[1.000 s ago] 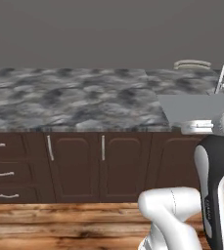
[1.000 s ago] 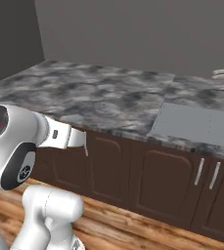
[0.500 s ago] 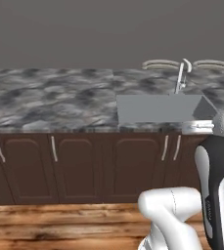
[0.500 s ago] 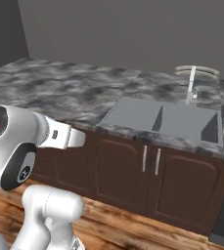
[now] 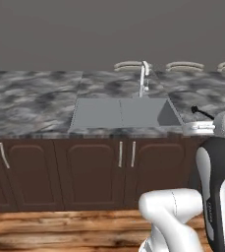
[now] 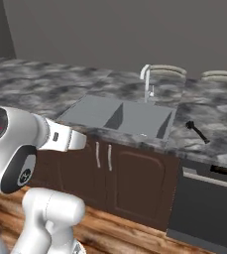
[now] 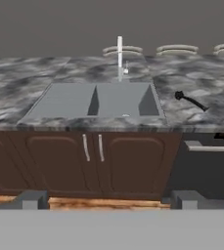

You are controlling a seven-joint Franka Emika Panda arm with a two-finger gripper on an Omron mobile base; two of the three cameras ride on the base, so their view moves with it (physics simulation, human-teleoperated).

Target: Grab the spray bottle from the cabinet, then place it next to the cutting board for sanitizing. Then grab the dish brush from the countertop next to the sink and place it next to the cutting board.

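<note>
Faucet (image 7: 119, 57) behind sink (image 7: 96, 100)

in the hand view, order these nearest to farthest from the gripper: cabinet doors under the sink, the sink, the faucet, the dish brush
The gripper hangs open, low in front of the counter.
1. Dark brown wooden cabinet doors, straight ahead below the counter.
2. Rectangular grey single-basin sink, above them.
3. Slim black dish brush, on the counter right of the sink.
4. Slim pale upright faucet, behind the sink.
</note>
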